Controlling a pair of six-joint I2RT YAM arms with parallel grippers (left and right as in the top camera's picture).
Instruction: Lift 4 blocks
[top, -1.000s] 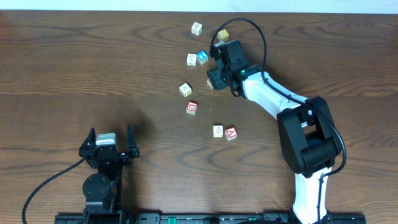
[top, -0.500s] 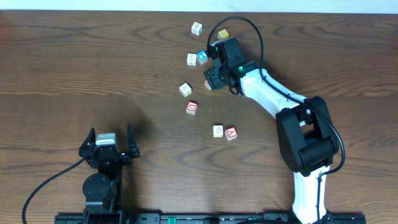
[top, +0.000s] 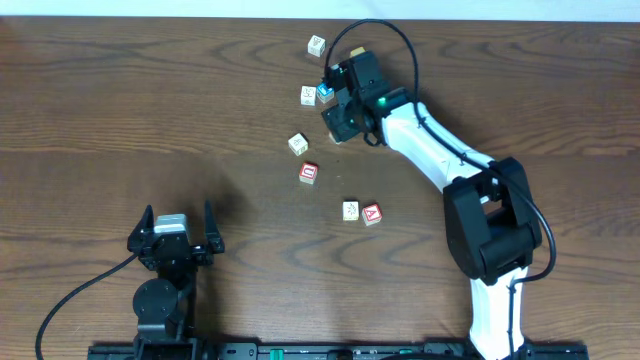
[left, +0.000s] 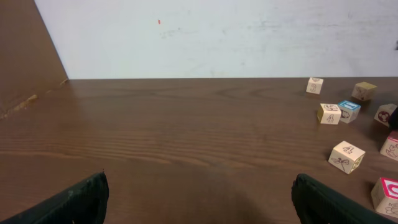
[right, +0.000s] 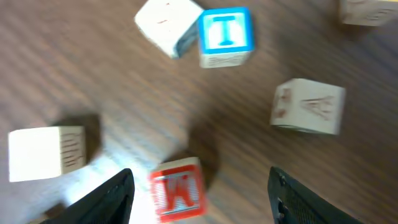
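The right gripper (right: 200, 174) hangs over the scatter of cubes at about one o'clock on the dark wooden table (top: 120, 100). Its fingers are spread well apart and grip nothing. A small red-faced wooden cube with a white letter (right: 177, 191) lies on the table between them, close to the finger at nine o'clock in the wrist view and clear of the other. That stance looks like a line-up for a pinch rather than a hold. A pale cream wooden cube (right: 45, 154) sits just outside that same finger, and a blue-faced cube (right: 225, 32) lies at twelve o'clock, so closing from this width could nudge a neighbour. Seen from overhead, a second red cube (top: 308, 172) rests at seven o'clock from the gripper and a third red cube (top: 371, 213) farther off at five o'clock, both untouched, so no block is lifted yet. The left gripper (left: 200, 180) waits at seven o'clock on the table, fingers fully apart and empty, probably kept out of the other arm's way.
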